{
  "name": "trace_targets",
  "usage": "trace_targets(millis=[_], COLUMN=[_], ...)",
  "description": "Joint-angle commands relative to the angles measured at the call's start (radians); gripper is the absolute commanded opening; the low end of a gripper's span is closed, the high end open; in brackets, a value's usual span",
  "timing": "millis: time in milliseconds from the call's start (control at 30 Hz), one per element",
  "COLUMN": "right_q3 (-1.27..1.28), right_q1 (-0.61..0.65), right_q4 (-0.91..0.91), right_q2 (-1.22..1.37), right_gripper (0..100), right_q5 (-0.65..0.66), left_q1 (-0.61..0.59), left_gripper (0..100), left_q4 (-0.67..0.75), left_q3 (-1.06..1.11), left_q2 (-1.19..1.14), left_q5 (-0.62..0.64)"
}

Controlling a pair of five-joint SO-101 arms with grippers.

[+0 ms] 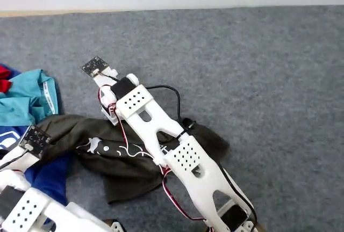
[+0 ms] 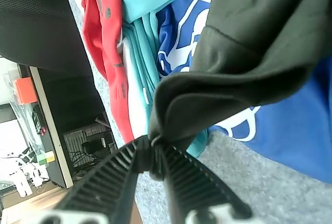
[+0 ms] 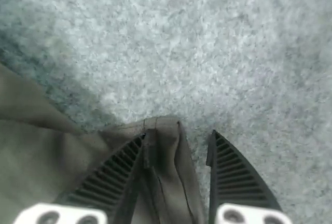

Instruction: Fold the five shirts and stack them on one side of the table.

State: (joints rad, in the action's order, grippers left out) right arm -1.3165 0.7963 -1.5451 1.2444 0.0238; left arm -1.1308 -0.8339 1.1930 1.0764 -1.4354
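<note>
Surveyed left to right across the grey table [image 1: 269, 81].

At the left edge, rumpled and unfolded: red shirt [image 1: 4, 76]. Touching it, teal shirt [image 1: 24, 103] with a white band whose print is too small to read.

Toward the near left corner: blue shirt [image 1: 51, 178] with a large white graphic, lettering not legible.

Left claw [image 2: 152, 150] clamped tight on a bunched fold at the left end of the dark shirt [image 1: 126, 173]. Blue, teal and red cloth seen behind that fold in the left wrist view.

Dark shirt crumpled near the middle of the near edge, its left end overlapping the blue shirt and reaching the teal one. White drawing and a thin line of script on its front, not readable.

Right claw [image 3: 177, 137] down at the far edge of the dark shirt, jaws parted. Hem of the shirt lying between them against one finger [image 3: 119, 177], with grey table surface showing beside the other.

Right half of the table: grey felt-like covering.
</note>
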Motion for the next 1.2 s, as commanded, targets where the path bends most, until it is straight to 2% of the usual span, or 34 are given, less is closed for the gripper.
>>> trace_targets(millis=[0, 167, 467, 733, 833, 1000, 1167], right_q3=[-0.044, -0.044, -0.201, -0.358, -0.365, -0.364, -0.364], right_q1=[-0.007, -0.008, -0.058, -0.125, -0.170, -0.254, -0.349], right_q4=[0.019, 0.036, -0.062, -0.239, -0.246, -0.248, -0.248], right_q2=[-0.008, -0.012, -0.101, -0.206, -0.277, -0.427, -0.573], right_gripper=[12.2, 0.6, 0.9, 0.9, 0.9, 0.9, 0.9], right_q5=[-0.003, 0.063, 0.078, 0.100, 0.133, 0.153, 0.169], left_q1=[-0.006, -0.006, 0.002, 0.049, 0.095, 0.203, 0.354], left_gripper=[0, 0, 0, 0, 0, 0, 0], left_q4=[-0.003, -0.002, 0.025, 0.150, 0.161, 0.161, 0.161], left_q3=[-0.002, 0.024, -0.012, -0.139, -0.223, -0.384, -0.499], left_q2=[0.018, 0.018, 0.020, 0.020, 0.020, 0.020, 0.020], left_q5=[0.000, 0.000, 0.012, 0.301, 0.454, 0.720, 0.870])
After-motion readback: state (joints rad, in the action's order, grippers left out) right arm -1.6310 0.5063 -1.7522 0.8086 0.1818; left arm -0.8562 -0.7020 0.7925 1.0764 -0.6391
